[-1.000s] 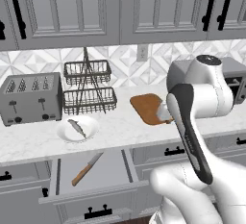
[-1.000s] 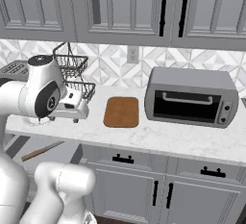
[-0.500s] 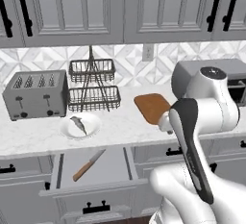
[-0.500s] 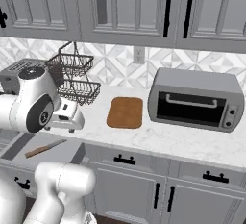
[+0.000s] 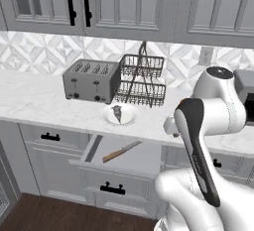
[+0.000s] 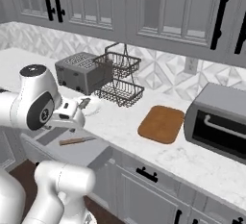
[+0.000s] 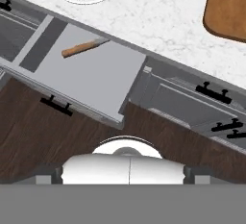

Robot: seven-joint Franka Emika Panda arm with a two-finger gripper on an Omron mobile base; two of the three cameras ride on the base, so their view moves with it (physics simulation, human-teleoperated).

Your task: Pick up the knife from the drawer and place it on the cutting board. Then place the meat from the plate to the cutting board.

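- Below the counter edge, the drawer stands pulled out, and the knife lies flat on its grey floor — wooden handle toward the toaster side, blade toward the counter.
- Over the last second the whole scene has slid sideways in both base views: the toaster and wire rack now sit near the middle of the left base view, where a second ago they were at its left. That is the base driving, not the things moving; knife, plate and board lie as they did.
- From the hand view, the drawer sits in the upper left with the knife well ahead of the hand, so the arm has been carried closer to facing the drawer but is not yet over it.
- The gripper's fingertips cannot be made out; going by its reading, the jaws are spread as wide as they go, and nothing is held.
- On the counter behind the drawer, the plate carries the meat; the cutting board lies bare, well apart to the right near the toaster oven.
- My judgement — this is the approach for the first step; the hand must next come down over the handle. Neither item has reached the board.
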